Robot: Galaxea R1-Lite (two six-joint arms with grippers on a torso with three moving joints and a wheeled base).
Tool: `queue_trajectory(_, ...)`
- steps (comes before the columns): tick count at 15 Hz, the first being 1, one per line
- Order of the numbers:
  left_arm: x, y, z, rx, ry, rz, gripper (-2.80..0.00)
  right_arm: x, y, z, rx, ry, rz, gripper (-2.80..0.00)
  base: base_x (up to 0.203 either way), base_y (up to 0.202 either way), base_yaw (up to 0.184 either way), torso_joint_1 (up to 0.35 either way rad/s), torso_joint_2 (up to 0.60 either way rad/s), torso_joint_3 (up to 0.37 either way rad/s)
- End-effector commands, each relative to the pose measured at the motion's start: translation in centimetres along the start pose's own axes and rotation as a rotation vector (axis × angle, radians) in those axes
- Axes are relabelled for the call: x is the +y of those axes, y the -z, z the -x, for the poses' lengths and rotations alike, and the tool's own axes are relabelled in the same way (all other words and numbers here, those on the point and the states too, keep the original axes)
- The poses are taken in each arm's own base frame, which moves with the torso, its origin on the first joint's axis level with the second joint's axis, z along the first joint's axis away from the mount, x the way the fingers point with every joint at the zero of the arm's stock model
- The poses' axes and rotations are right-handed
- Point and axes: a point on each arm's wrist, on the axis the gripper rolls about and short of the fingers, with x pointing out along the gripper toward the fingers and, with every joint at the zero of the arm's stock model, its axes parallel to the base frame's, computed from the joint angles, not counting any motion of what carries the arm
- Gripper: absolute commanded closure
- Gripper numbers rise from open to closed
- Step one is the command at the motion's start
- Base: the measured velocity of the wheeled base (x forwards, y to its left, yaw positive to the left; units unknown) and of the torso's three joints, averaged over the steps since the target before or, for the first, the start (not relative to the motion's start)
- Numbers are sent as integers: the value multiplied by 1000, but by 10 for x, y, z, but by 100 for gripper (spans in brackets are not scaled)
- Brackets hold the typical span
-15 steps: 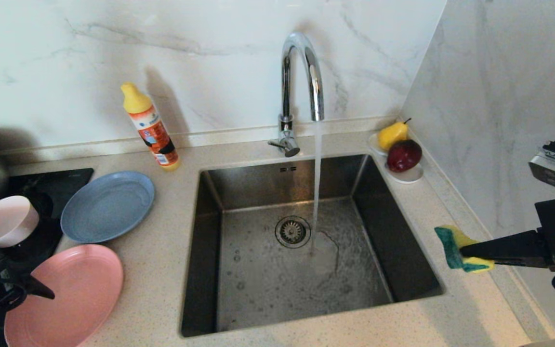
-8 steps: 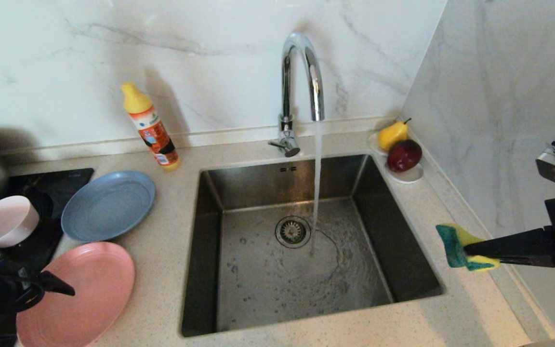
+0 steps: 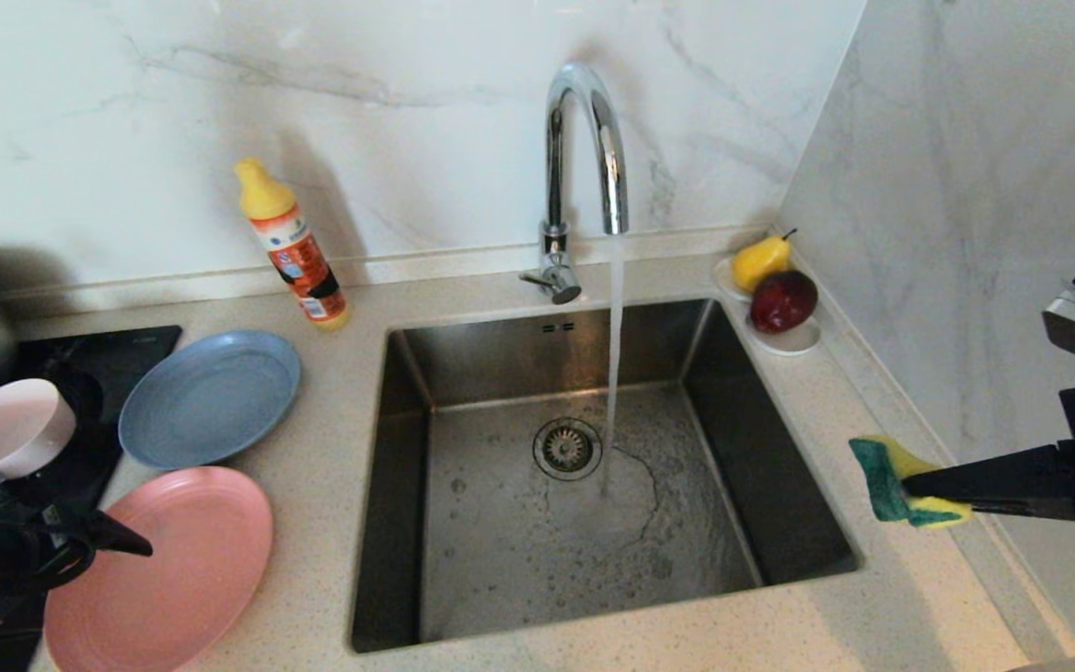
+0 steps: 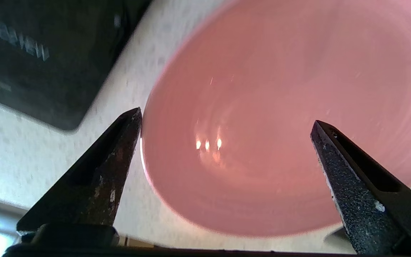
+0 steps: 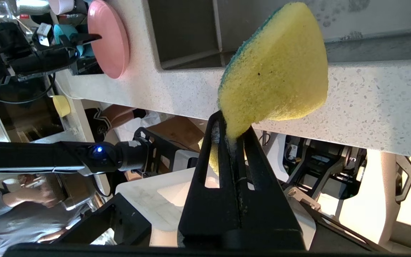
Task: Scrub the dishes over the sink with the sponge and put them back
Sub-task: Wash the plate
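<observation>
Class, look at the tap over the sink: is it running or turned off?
Running. A steady stream falls from the tap into the sink, landing beside the drain and spreading in ripples across the basin floor.

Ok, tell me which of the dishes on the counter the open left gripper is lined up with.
The large salmon-pink plate: the left gripper hangs open over its rim, while the grey-blue plate lies farther back.

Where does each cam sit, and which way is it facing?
Head: up high, looking down at the sink; both arms at the edges.
Left wrist: behind the open left gripper, aimed at the salmon-pink plate.
Right wrist: behind the right gripper, jaws shut on the sponge, facing across the counter.
Shared: plate shows in all three; sponge in the head and right wrist views.
</observation>
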Motion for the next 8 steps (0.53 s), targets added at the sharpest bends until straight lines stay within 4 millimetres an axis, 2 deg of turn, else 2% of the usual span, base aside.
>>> queue_trajectory(1, 1, 3, -2, 5, 2, 4, -280, 0, 0, -1, 14, -11, -8, 0, 0, 0, 0, 0, 0, 0)
queue_trajectory(8, 4, 4, -12, -6, 14, 11, -280, -1, 0, 3, -3, -6, -10, 0, 0, 0, 0, 0, 0, 0)
